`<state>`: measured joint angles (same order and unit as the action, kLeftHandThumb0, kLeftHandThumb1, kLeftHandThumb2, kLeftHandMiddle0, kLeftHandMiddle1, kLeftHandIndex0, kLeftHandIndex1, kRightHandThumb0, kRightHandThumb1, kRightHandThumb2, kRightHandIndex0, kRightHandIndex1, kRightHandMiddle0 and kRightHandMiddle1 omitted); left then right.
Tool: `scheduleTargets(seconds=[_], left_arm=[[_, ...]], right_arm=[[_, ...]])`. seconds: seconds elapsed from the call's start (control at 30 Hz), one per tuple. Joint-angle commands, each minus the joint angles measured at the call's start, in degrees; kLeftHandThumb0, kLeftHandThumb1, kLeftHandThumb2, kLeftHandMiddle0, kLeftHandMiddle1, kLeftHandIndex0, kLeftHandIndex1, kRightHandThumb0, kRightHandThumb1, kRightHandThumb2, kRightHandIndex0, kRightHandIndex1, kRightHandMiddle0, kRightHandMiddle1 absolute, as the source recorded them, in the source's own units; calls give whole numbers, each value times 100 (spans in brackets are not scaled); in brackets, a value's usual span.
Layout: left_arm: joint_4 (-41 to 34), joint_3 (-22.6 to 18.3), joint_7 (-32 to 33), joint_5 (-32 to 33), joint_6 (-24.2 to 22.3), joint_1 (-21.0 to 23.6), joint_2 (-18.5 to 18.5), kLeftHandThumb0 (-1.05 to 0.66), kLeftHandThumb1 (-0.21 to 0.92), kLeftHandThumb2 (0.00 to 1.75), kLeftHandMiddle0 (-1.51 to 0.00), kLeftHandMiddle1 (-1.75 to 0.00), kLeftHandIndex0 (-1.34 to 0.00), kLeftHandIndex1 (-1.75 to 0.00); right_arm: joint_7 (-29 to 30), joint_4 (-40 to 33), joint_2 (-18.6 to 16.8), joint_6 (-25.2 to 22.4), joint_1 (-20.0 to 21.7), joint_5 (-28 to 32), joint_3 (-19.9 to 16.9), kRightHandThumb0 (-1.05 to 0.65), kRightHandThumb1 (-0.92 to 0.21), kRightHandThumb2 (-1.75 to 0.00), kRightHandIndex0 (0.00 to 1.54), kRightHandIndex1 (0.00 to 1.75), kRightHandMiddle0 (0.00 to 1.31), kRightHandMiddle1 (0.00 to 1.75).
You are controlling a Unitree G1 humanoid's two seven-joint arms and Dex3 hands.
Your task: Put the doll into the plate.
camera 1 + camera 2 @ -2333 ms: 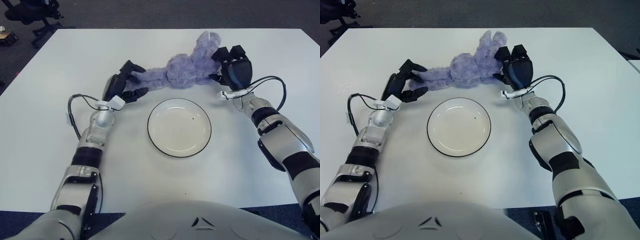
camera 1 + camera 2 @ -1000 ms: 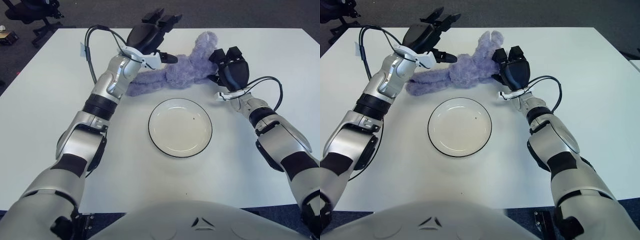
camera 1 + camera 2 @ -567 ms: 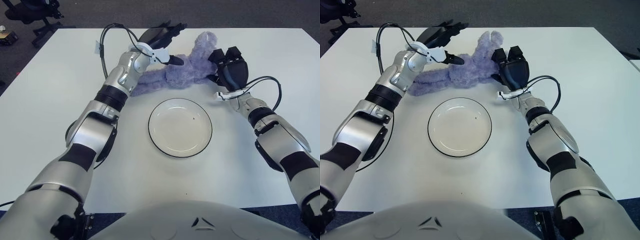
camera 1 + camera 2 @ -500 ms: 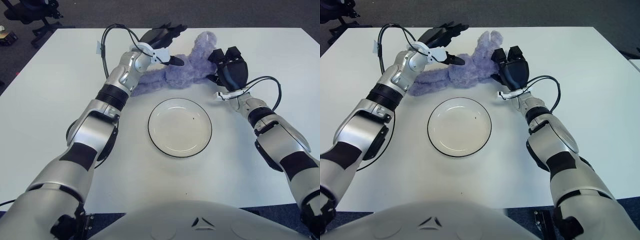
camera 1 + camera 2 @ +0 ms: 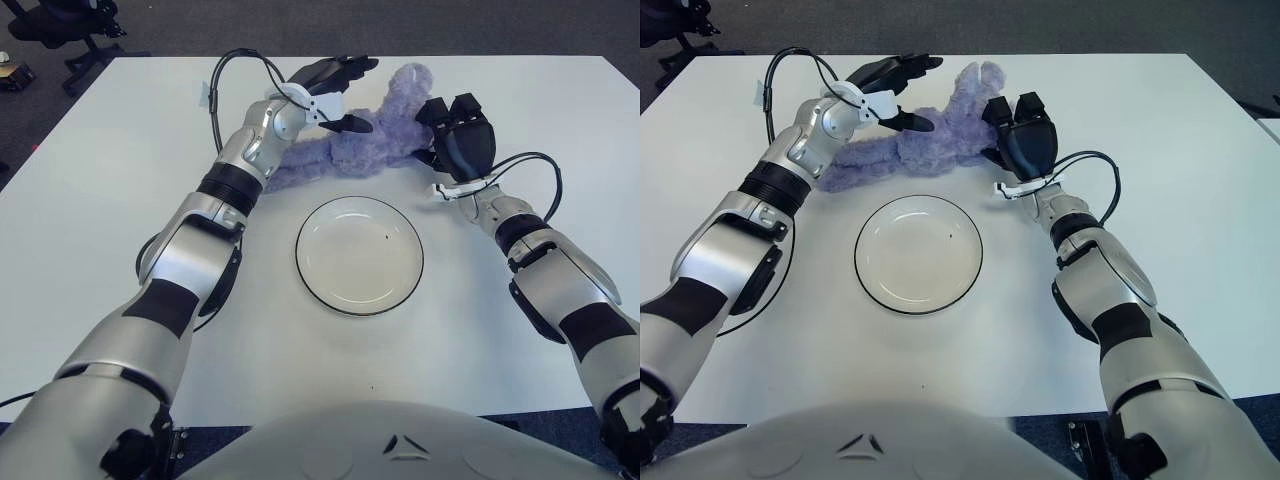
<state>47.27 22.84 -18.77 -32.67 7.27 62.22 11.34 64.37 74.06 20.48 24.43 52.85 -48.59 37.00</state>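
While the plate sits bare, we log:
Table (image 5: 120, 200): white.
Doll (image 5: 345, 150): purple plush, limp, lying between our hands, beyond the plate (image 5: 359, 255); not moved in.
Right hand (image 5: 462, 140): curled against its head.
Left hand (image 5: 335, 90): fingers spread above its body, holding nothing.

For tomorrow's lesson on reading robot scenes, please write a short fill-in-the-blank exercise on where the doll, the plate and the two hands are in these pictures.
1. The purple doll lies on the table, on the far side of the ____.
2. The white plate holds ____.
3. The left hand, fingers spread, is above the doll's ____.
4. The right hand is at the doll's ____ end.

Missing words: plate; nothing; body; head
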Motion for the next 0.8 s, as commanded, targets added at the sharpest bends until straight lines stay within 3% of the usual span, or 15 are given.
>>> scheduleTargets(seconds=[0.0, 0.33, 0.77], left_arm=[[148, 212, -153, -147, -178, 216, -63, -93, 92, 8, -28, -4, -21, -8], [520, 635, -208, -523, -575, 407, -208, -93, 92, 9, -32, -5, -21, -8], [546, 890, -578, -580, -831, 511, -268, -97, 92, 12, -30, -2, -17, -5]], right_arm=[[-136, 19, -23, -38, -18, -2, -20, 39, -61, -93, 39, 175, 54, 175], [-17, 37, 8, -196, 25, -6, -100, 39, -61, -93, 39, 175, 54, 175], [211, 43, 24, -209, 60, 6, -146, 39, -60, -94, 39, 175, 55, 175]])
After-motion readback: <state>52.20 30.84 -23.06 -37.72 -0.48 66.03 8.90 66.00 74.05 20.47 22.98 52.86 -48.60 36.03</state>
